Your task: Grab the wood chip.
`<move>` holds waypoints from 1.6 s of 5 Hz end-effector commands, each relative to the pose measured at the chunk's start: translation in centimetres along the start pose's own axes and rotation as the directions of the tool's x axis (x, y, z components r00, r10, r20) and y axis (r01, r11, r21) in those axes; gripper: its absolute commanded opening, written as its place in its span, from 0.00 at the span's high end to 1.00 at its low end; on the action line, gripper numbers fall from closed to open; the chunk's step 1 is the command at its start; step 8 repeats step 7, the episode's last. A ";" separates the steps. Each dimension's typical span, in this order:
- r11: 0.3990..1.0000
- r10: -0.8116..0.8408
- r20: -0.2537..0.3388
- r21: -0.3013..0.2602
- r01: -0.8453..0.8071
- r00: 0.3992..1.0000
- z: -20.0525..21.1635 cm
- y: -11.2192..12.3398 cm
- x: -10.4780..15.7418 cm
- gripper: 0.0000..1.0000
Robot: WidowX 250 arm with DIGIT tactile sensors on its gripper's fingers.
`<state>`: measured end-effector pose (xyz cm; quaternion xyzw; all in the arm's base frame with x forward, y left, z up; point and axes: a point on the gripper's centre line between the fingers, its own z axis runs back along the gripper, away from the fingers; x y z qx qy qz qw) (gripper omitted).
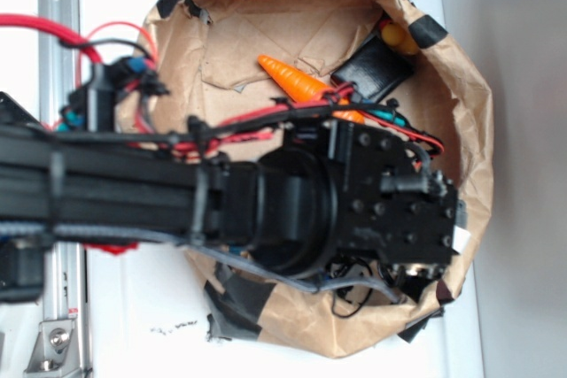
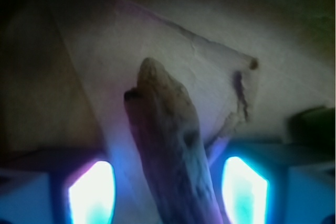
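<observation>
The wood chip (image 2: 170,145) is a rough brown sliver lying on kraft paper. In the wrist view it runs from the bottom centre up towards the middle. My gripper (image 2: 168,195) is open and low over it, one glowing finger pad (image 2: 92,192) to the chip's left and the other (image 2: 244,187) to its right. Paper shows in the gap on each side, narrower on the right. In the exterior view the arm's black wrist block (image 1: 390,210) hangs over the paper nest and hides both the fingers and the chip.
The nest is a crumpled kraft-paper bowl (image 1: 465,104) with black tape on its rim. An orange toy carrot (image 1: 297,81), a flat black object (image 1: 376,68) and a small yellow thing (image 1: 397,37) lie at its far side. A torn paper flap (image 2: 239,90) lies beyond the chip.
</observation>
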<state>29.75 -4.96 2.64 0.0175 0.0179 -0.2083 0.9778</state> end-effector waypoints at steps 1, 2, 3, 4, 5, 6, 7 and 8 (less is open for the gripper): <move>0.995 0.092 0.028 0.047 -0.093 0.995 1.8 1.3 0.0 1.00; 0.977 0.200 0.136 0.042 -0.207 0.970 6.7 2.2 -2.5 1.00; 0.931 0.358 0.212 -0.001 -0.366 0.909 11.4 2.8 -4.1 1.00; 0.895 0.445 0.211 -0.136 -0.425 0.870 16.0 2.5 -6.0 1.00; 0.865 0.500 0.199 -0.070 -0.496 0.843 17.4 1.8 -6.6 1.00; 0.823 0.562 0.149 -0.003 -0.568 0.814 16.3 1.5 -6.1 1.00; 0.829 0.543 0.138 0.068 -0.555 0.828 15.3 1.4 -5.9 1.00; 0.829 0.543 0.138 0.068 -0.555 0.828 15.3 1.4 -5.9 1.00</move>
